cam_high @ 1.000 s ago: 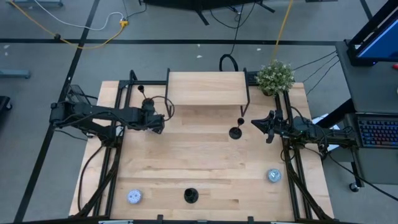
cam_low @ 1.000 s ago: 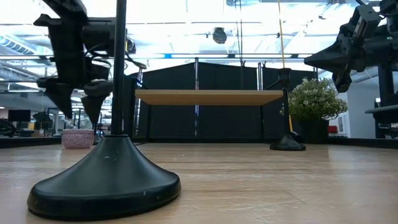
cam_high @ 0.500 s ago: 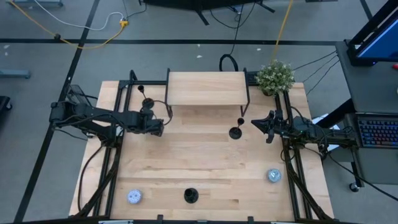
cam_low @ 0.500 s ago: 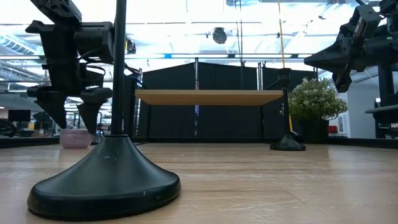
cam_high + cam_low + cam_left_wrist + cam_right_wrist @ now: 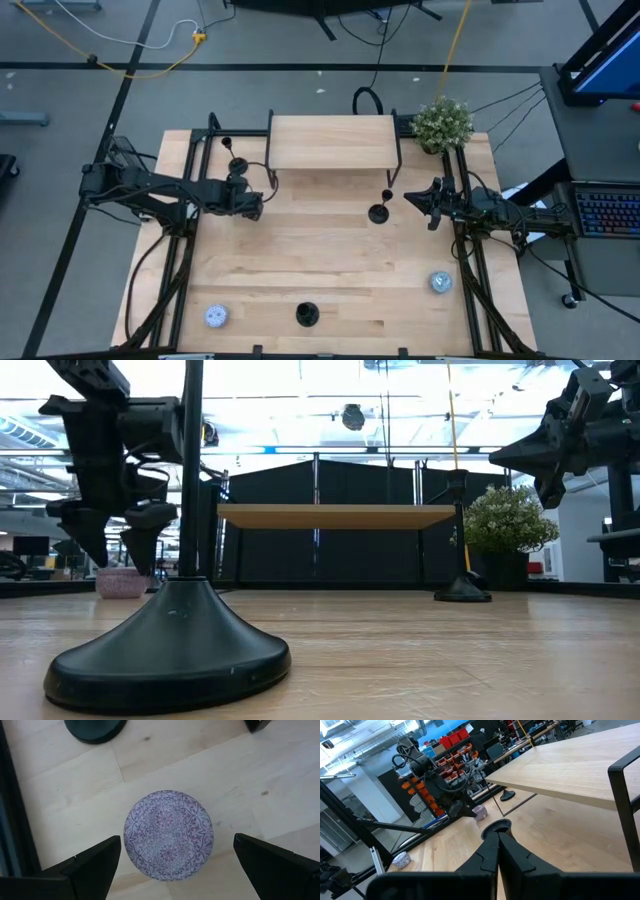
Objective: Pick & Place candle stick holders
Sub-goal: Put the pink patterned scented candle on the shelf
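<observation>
Here's the wooden table, pale planks seen from above, with a raised wooden shelf on black legs at its far edge and a small green plant at the far right corner; the left arm reaches in from the left side, its left gripper hovering over a lilac patterned tin, fingers spread wide on either side of that tin and touching nothing; the right arm waits at the right edge, its right gripper clenched, fingertips pressed together in the wrist view, pointing toward the middle; now the candle holders, all black; one stands on the table just in front of the shelf's right leg, near the right gripper but apart from it; another sits at the near edge, middle of the table, so close to the low camera that its base looms large in that view; a third stands left of the shelf, just beyond the left gripper; two more tins rest near the front, one left, one right.
</observation>
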Controlling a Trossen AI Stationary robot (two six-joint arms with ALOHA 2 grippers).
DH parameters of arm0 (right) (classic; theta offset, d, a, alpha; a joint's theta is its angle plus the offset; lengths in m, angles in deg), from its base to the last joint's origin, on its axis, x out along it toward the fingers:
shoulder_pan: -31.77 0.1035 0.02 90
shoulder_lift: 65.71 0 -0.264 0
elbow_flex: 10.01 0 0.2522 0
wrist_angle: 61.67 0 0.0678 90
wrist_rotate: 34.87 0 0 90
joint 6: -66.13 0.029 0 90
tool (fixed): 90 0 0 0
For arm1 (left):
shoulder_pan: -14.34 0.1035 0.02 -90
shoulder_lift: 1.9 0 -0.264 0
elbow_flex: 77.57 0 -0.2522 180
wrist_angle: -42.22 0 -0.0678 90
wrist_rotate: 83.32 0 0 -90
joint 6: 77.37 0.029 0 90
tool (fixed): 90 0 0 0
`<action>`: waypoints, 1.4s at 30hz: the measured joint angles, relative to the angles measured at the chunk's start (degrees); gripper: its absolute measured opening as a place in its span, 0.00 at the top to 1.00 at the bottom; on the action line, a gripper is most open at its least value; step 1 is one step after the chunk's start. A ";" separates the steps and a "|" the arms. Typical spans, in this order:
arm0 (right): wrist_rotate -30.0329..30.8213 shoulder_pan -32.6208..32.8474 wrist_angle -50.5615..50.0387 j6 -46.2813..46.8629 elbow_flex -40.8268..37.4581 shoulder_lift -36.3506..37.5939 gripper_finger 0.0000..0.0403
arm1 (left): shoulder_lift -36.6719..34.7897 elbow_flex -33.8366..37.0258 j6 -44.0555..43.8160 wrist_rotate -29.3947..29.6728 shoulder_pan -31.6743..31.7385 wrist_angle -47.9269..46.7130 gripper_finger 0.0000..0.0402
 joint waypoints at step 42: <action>0.00 0.00 0.02 0.03 0.01 0.00 1.00 | 0.84 8.02 4.45 2.06 0.83 18.21 0.02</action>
